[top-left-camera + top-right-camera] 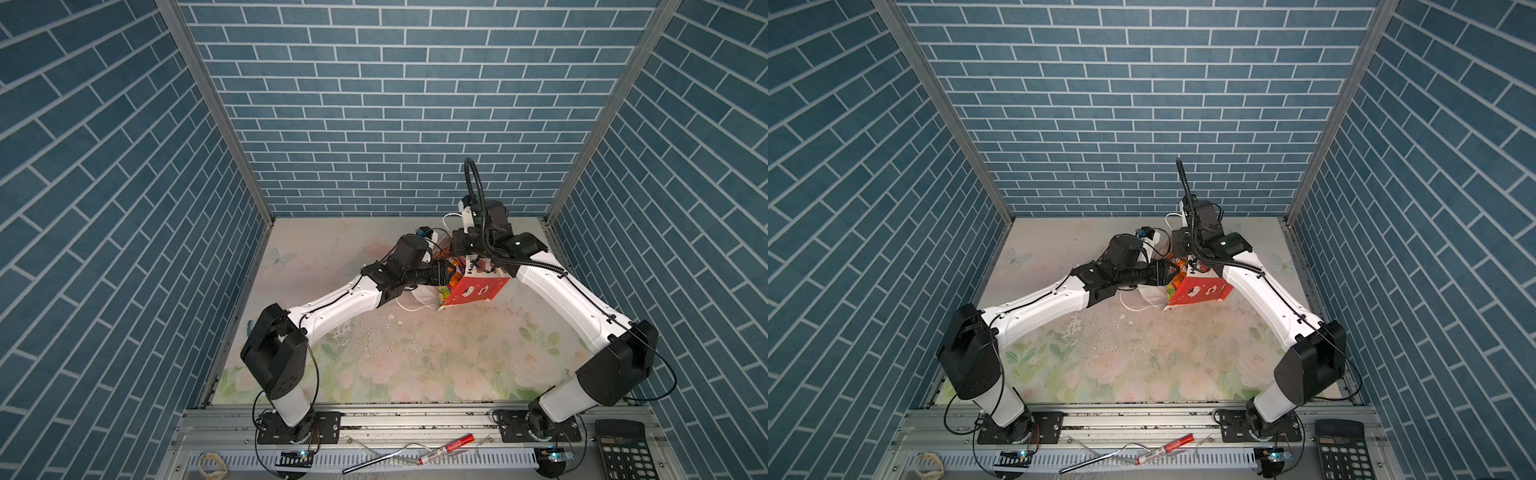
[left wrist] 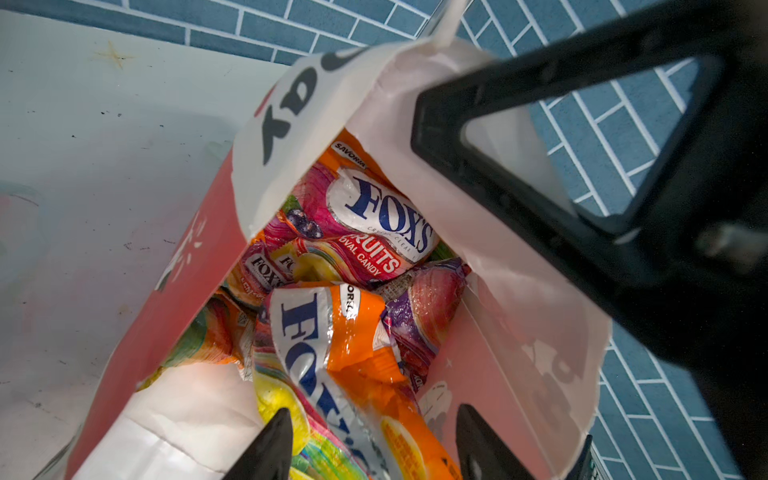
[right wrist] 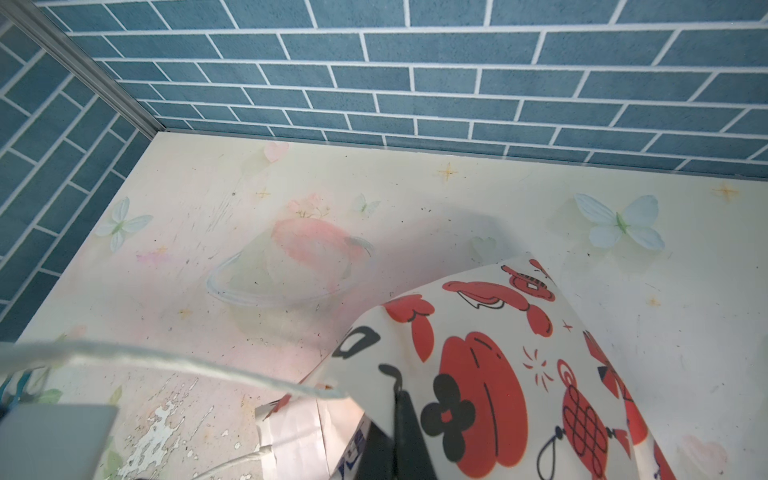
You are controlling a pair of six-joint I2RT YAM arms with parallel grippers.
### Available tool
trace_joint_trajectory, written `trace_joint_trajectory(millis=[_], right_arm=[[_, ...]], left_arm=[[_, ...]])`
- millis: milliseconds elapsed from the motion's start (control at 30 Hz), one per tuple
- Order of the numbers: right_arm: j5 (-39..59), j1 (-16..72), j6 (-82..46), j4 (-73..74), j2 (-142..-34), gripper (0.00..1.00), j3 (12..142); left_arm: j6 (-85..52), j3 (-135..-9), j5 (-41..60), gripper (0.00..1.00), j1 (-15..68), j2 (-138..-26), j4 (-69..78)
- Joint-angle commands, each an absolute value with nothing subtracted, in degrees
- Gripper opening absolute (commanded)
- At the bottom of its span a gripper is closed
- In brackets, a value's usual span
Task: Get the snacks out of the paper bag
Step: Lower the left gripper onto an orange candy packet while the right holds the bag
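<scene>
We note the red-and-white paper bag (image 2: 178,316) holds glossy orange snacks (image 2: 357,332), its rim pinched by the right gripper (image 3: 397,419), the left gripper (image 2: 374,440) spread wide.

Red-sided paper bag (image 2: 183,299), orange Fox's packets (image 2: 361,328), pale floral table (image 1: 415,365)

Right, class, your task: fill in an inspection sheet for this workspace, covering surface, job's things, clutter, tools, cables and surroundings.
Surface: floral table, scuffed, with the print flaking near the middle.
Job's things: paper bag on the table with its mouth open; Fox's candy packets and a purple packet are inside.
Clutter: red marker, calculator and rubber band on the front rail.
Tools: left tool open, astride one of those packets; right tool shut on the bag's rim.
Cables: black hose rising over the right arm; thin wires at both bases.
Surroundings: blue brick-pattern walls on three sides.
</scene>
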State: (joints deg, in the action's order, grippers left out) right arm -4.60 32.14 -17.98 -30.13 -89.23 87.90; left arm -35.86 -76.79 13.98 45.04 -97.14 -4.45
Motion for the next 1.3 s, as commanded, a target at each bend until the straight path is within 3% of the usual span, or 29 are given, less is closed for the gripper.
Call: trace_joint_trajectory(millis=[0,533,633,833,1100,1267], right_arm=[[-3.38,32.11,-20.59,-25.23,-86.83,0.00,87.46],[-3.41,32.21,-20.92,-24.67,-86.90,0.00,86.92],[-3.59,32.14,-20.92,-24.58,-86.92,0.00,86.77],[-3.80,32.17,-20.92,-24.54,-86.72,0.00,86.58],[-4.21,32.18,-20.89,-24.59,-86.66,0.00,86.39],[-4.39,32.22,-20.92,-24.59,-86.66,0.00,86.16]], left_arm=[[-36.45,-77.62,13.38,0.62,45.26,-98.67,-3.25],[-36.22,-79.09,10.64,0.50,45.26,-101.70,-4.48],[-36.42,-79.86,10.38,0.44,45.26,-102.64,-4.66],[-36.22,-80.33,9.33,0.18,45.26,-102.85,-5.37],[-35.31,-79.89,8.03,0.01,45.31,-101.01,-6.72],[-34.11,-79.81,7.30,0.00,45.29,-99.76,-7.72]])
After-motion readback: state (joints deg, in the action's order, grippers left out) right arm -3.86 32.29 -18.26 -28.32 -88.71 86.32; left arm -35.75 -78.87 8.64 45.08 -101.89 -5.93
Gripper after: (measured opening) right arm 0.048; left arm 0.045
